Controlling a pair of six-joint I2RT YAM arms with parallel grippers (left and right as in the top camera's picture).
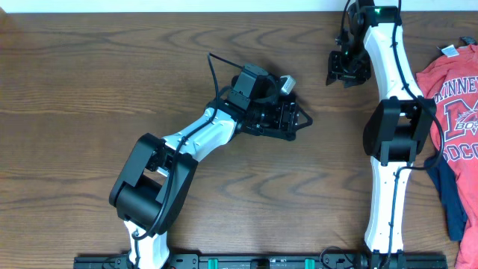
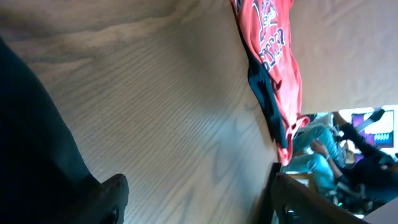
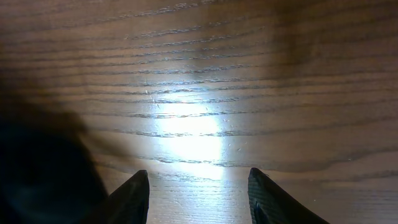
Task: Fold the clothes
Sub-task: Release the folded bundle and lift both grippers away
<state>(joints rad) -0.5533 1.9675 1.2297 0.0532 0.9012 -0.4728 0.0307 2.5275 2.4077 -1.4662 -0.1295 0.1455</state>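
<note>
no black shirt lies beside either gripper (image 2: 202,202); both grippers stand open, holding nothing.

Bright, even light overhead; wrist views soft.
White glare on the table (image 3: 186,134) toward six o'clock, right gripper (image 3: 196,173) in silhouette, dark blur at eight o'clock; left wrist view smeared.

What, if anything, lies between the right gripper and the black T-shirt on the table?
Nothing visible does. Only bare table lies around the open right gripper; no black T-shirt lies beside either gripper. The red T-shirt lies near the table's edge.
</note>
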